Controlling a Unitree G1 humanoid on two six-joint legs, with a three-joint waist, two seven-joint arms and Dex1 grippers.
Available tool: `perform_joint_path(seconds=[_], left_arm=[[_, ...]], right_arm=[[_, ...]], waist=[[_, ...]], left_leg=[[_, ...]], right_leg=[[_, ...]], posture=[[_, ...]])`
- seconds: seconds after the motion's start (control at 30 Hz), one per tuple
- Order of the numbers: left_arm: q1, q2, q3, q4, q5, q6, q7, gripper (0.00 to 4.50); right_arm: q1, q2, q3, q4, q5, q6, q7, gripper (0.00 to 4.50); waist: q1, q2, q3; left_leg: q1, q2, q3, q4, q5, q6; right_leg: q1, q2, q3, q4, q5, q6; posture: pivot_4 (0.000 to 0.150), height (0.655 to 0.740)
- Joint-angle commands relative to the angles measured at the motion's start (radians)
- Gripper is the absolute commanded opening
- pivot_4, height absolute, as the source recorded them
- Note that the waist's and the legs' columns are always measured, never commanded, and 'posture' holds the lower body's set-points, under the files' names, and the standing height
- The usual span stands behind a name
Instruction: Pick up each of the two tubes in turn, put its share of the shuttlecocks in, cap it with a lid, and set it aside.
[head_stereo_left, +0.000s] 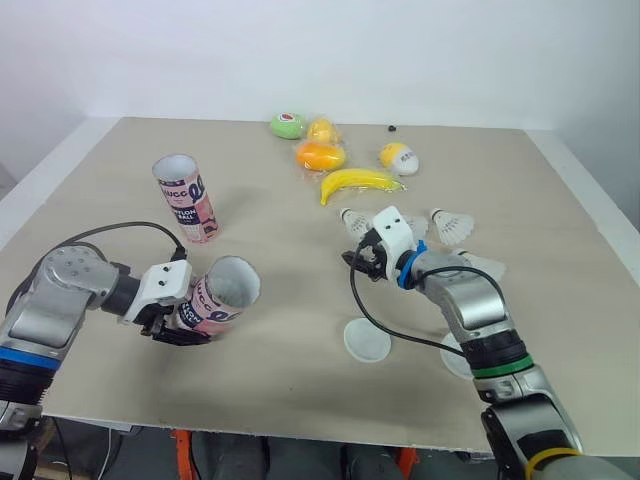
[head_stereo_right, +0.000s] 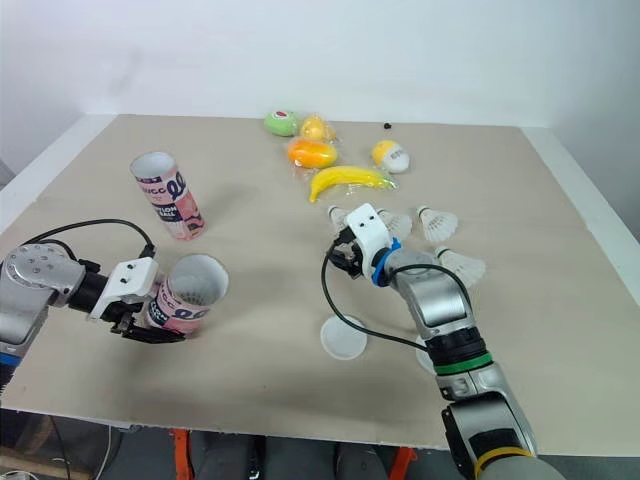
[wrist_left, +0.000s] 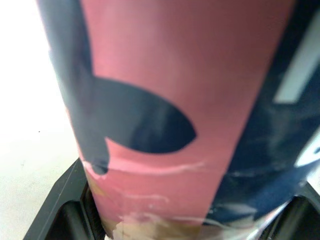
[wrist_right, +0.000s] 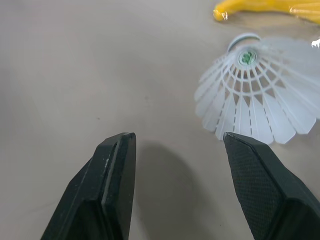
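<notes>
My left gripper (head_stereo_left: 182, 326) is shut on a pink and navy tube (head_stereo_left: 222, 296), held tilted just above the table with its open mouth (head_stereo_left: 234, 281) facing up and right. The left wrist view has that tube (wrist_left: 175, 115) pressed between the fingers. A second matching tube (head_stereo_left: 185, 197) stands upright farther back on the left. My right gripper (head_stereo_left: 358, 258) hovers open just above the table, beside a white shuttlecock (wrist_right: 260, 95). More shuttlecocks (head_stereo_left: 452, 226) lie around its wrist. Two white lids rest near the front: one (head_stereo_left: 367, 340) in the open, the other (head_stereo_left: 452, 358) partly under my right forearm.
Toy fruit sits at the back centre: a banana (head_stereo_left: 358, 181), an orange piece (head_stereo_left: 320, 155), a green one (head_stereo_left: 288, 124) and a yellow-white one (head_stereo_left: 399, 158). The table's front edge (head_stereo_left: 300, 425) runs close below both arms.
</notes>
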Motion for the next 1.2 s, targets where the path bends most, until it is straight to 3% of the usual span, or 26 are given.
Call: perform_joint_path(seconds=[0.03,0.53,0.67,0.77,1.03,1.13,1.2], left_arm=[[0.048,-0.023,-0.078,-0.002,0.003,0.01,-0.013,3.1],[0.062,-0.019,-0.066,-0.036,-0.01,0.041,-0.003,3.1],[0.066,-0.018,-0.063,-0.039,-0.012,0.043,0.001,3.1],[0.068,-0.018,-0.063,-0.043,-0.014,0.045,0.006,3.1],[0.067,-0.022,-0.067,-0.046,-0.014,0.041,0.01,3.1],[0.066,-0.025,-0.069,-0.048,-0.015,0.042,0.01,3.1],[0.061,-0.03,-0.074,-0.047,-0.013,0.042,0.01,3.1]], right_arm=[[-0.051,0.016,-0.03,0.016,-0.008,-0.043,-0.009,3.03],[-0.215,0.075,-0.011,0.296,-0.112,-0.206,-0.046,3.03],[-0.218,0.084,-0.015,0.307,-0.116,-0.221,-0.041,1.55],[-0.213,0.083,-0.014,0.282,-0.113,-0.22,-0.025,0.02],[-0.201,0.083,-0.027,0.147,-0.078,-0.169,0.02,0.02],[-0.195,0.086,-0.039,0.036,-0.029,-0.129,0.06,0.02],[-0.185,0.045,-0.031,-0.142,0.056,-0.094,0.181,0.02]], waist=[[0.0,0.0,0.0],[-0.001,0.0,0.0],[-0.001,0.0,0.0],[-0.001,0.0,0.0],[-0.001,0.0,0.0],[-0.001,0.0,0.0],[0.0,0.0,0.0]], left_leg=[[0.0,0.0,0.0,0.0,0.0,0.0],[0.0,0.0,0.0,0.0,0.0,0.0],[0.0,0.0,0.0,0.0,0.0,0.0],[0.0,0.0,0.0,0.0,0.0,0.0],[0.0,0.0,0.0,0.0,0.0,0.0],[0.0,0.0,0.0,0.0,0.0,0.0],[0.0,0.0,0.0,0.0,0.0,0.0]], right_leg=[[0.0,0.0,0.0,0.0,0.0,0.0],[0.0,0.0,0.0,0.0,0.0,0.0],[-0.001,0.0,0.0,0.0,0.0,0.0],[0.0,0.0,0.0,0.0,0.0,0.0],[-0.001,0.0,0.0,0.0,0.0,0.0],[-0.001,0.0,0.0,0.0,0.0,0.0],[0.0,0.0,0.0,0.0,0.0,0.0]], posture=[[0.15,0.6946],[0.15,0.6946],[0.15,0.6946],[0.15,0.6946],[0.15,0.6946],[0.15,0.6946],[0.15,0.6946]])
